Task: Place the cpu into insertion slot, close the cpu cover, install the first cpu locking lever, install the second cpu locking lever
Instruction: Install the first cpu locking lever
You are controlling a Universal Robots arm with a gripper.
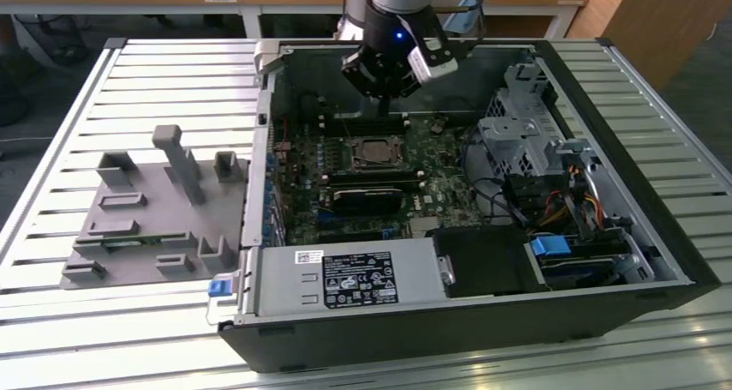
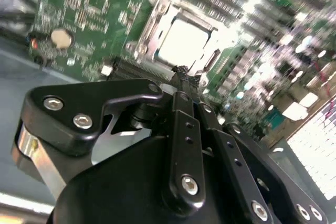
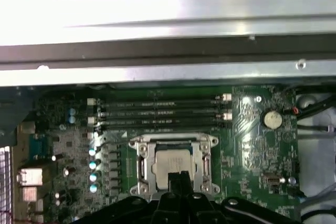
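The computer case (image 1: 640,236) stood open on the slatted metal table (image 1: 137,73), toward the exterior view's right, with a grey plastic fixture (image 1: 149,214) on the table beside the case at the exterior view's left. Inside the case lay the green circuit board (image 1: 441,180), and the power supply (image 1: 343,279) sat along the case's near edge in the exterior view.

The chip (image 3: 169,164) sat in the socket (image 1: 375,153) near the middle of the board, its pale metal top facing up. The cover frame (image 3: 142,165) lay flat around it, and the chip's top showed through the frame's window. In the second wrist view the chip (image 2: 184,40) glared bright inside the frame (image 2: 153,22). I could not tell how the locking levers stood.

The gripper (image 1: 385,109) hung over the far edge of the board, above the long black memory slots (image 3: 157,111) and clear of the socket. In both wrist views its tip (image 3: 181,178) pointed toward the chip without touching it. The fingers (image 2: 185,106) were drawn together at the tip (image 2: 182,74), with no gap visible and nothing held between them.

A round coin battery (image 3: 271,119) sat on the board near the memory slots.
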